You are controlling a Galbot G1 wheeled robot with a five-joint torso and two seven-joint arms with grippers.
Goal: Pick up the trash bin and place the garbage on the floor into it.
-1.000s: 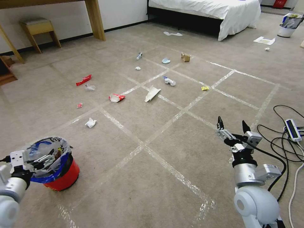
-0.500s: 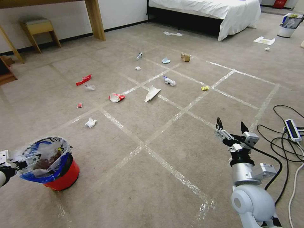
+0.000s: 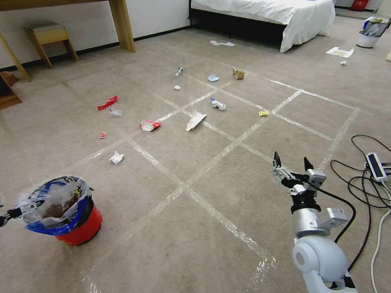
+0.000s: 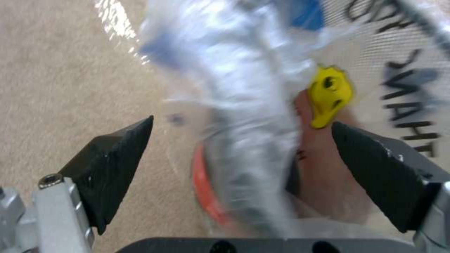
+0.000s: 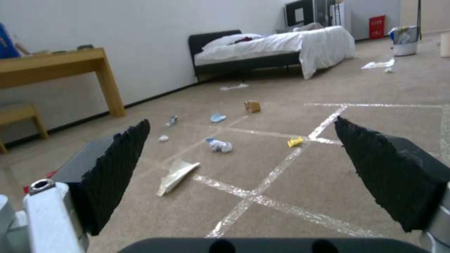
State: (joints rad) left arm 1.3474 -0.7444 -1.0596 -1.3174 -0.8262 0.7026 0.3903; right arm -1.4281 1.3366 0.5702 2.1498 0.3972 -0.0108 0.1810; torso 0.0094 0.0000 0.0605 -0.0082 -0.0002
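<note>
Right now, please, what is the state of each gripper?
Left gripper: open, its fingers astride the trash bin's bagged rim, not clamped.
Right gripper: open, holding nothing, above the floor.

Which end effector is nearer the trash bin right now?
Left. The left end effector is open astride the trash bin rim; the right end effector hangs open far across the floor.

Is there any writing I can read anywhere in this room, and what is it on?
"THANK", sideways as shown: black print on the trash bin's clear liner bag; further letters beside it are cut off.
Red wrappers on the floor: print too small to read.
</note>
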